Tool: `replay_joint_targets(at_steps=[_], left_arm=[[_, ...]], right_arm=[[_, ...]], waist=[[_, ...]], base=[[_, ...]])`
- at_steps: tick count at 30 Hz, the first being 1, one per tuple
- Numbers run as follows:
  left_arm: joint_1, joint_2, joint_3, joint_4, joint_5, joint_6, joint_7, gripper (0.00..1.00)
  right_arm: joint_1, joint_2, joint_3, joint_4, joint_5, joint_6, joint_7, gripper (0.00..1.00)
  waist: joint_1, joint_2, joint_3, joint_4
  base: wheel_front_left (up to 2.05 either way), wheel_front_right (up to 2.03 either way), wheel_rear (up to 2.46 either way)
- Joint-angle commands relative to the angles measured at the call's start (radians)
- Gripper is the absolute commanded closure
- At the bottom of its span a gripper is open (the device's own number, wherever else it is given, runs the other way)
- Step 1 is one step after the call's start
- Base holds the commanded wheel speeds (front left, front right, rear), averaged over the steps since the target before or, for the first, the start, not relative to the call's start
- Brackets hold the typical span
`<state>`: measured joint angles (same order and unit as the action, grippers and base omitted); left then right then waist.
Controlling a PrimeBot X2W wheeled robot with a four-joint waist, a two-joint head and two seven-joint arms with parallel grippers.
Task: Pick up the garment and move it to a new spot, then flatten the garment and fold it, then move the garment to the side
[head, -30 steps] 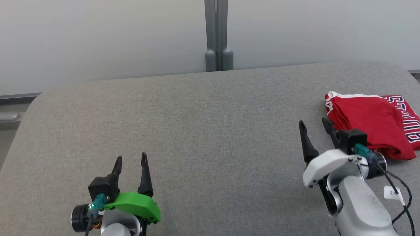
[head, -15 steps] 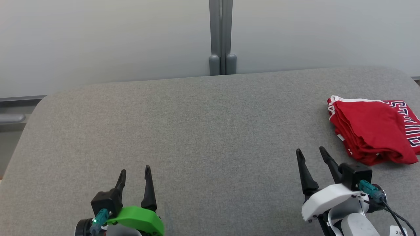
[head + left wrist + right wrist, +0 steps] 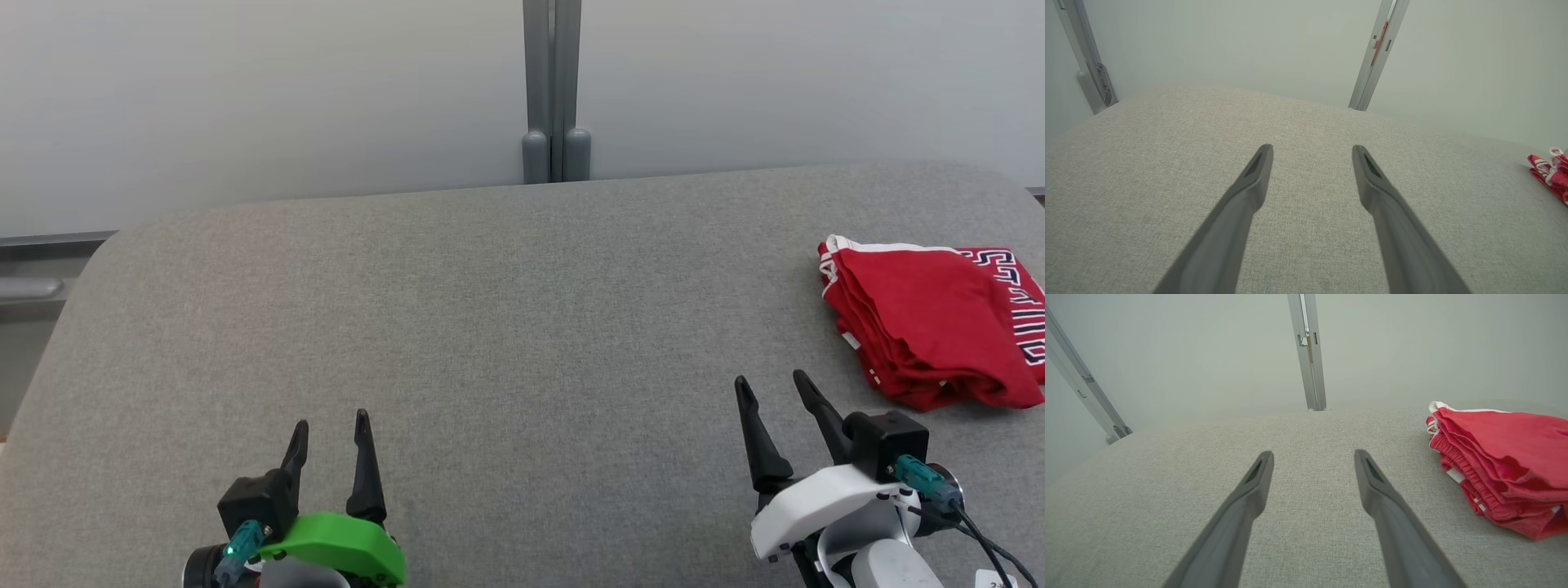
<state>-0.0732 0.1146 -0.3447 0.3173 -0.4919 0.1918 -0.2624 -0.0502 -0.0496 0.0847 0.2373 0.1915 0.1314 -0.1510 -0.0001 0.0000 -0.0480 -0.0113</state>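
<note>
The garment (image 3: pixel 931 318) is red with white trim and dark lettering; it lies folded in a compact stack at the right side of the grey table (image 3: pixel 490 327). In the right wrist view the garment (image 3: pixel 1498 465) sits to the right of my fingers, apart from them. A corner of the garment (image 3: pixel 1549 173) shows at the right edge of the left wrist view. My right gripper (image 3: pixel 771 382) is open and empty near the front right, a short way in front of the stack. At the front left my left gripper (image 3: pixel 330 420) stands open with nothing between its fingers.
A pale wall with a grey vertical post (image 3: pixel 553 90) runs behind the table's far edge. The table's rounded left corner (image 3: pixel 106 245) drops off towards a grey rail (image 3: pixel 33 287).
My right gripper has drawn back from the garment's near-left corner towards the front edge. The head camera has shifted a little, so the whole scene sits differently. The garment stays put.
</note>
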Motion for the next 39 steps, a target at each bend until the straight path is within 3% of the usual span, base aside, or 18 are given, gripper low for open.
replay_joint_targets(at_steps=[1, 24, 25, 29, 39], left_arm=[[-0.01, 0.003, 0.007, -0.005, -0.002, -0.008, -0.003, 0.0], [-0.013, 0.01, 0.007, -0.005, -0.005, -0.008, -0.003, 0.0], [-0.006, 0.003, 0.004, -0.002, -0.002, -0.008, 0.0, 1.0], [0.013, -0.003, 0.003, 0.023, -0.011, -0.011, 0.009, 1.0], [0.005, -0.011, 0.065, 0.011, -0.161, -0.053, 0.058, 1.0]], right_arm=[[0.008, -0.002, 0.002, -0.007, 0.005, -0.002, 0.002, 0.0], [0.002, -0.002, 0.003, -0.015, 0.012, -0.002, 0.004, 0.0], [0.0, 0.0, 0.003, -0.01, 0.008, 0.0, 0.004, 1.0], [0.017, 0.002, 0.002, 0.017, 0.02, 0.0, 0.006, 1.0], [0.006, -0.002, -0.02, 0.014, 0.214, 0.0, 0.037, 1.0]], waist=[[0.0001, 0.0, 0.002, 0.0], [0.0001, 0.0, 0.007, 0.003], [0.0001, 0.0, 0.007, 0.003], [0.0001, 0.0, 0.007, 0.003], [0.0001, 0.0, 0.011, 0.003]], base=[[0.0, 0.0, 0.0], [0.0, 0.0, 0.0], [0.0, 0.0, 0.0], [0.0, 0.0, 0.0], [0.0, 0.0, 0.0]])
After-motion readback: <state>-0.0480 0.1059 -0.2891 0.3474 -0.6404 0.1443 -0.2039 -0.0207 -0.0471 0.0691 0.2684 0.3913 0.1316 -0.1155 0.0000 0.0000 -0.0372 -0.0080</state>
